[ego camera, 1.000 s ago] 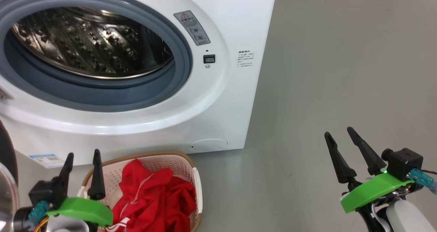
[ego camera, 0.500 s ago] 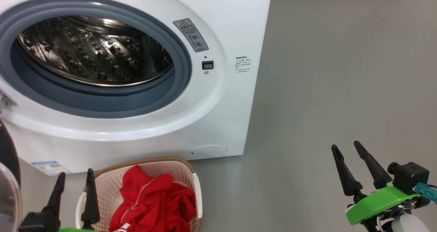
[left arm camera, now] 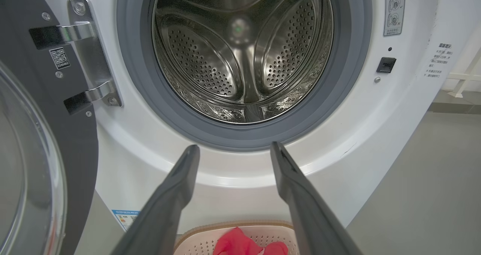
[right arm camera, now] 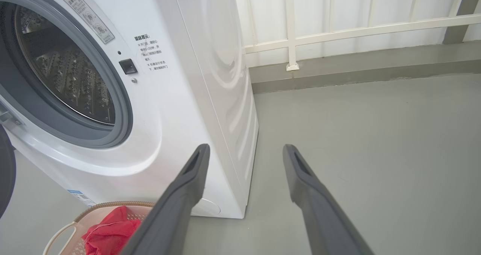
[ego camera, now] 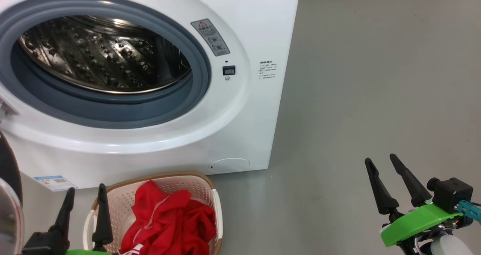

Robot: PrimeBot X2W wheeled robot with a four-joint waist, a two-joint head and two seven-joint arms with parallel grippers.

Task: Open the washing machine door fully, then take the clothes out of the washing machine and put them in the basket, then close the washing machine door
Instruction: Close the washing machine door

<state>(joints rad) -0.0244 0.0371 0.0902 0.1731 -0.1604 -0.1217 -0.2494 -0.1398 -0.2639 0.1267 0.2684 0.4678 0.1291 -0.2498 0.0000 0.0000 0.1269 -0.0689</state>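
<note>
The washing machine door [left arm camera: 79, 161] stands swung open at the left of the washing machine [ego camera: 240, 127], and the red clothes [ego camera: 169, 221] lie heaped in the cream basket [ego camera: 122, 196] on the grey floor [ego camera: 375, 78], just before the machine's front lower edge. The left gripper [ego camera: 86, 187] hovers by the basket's left rim, fingers spread and holding nothing; the right gripper [ego camera: 380, 158], equally spread, hangs over floor well off the machine's right corner
</note>
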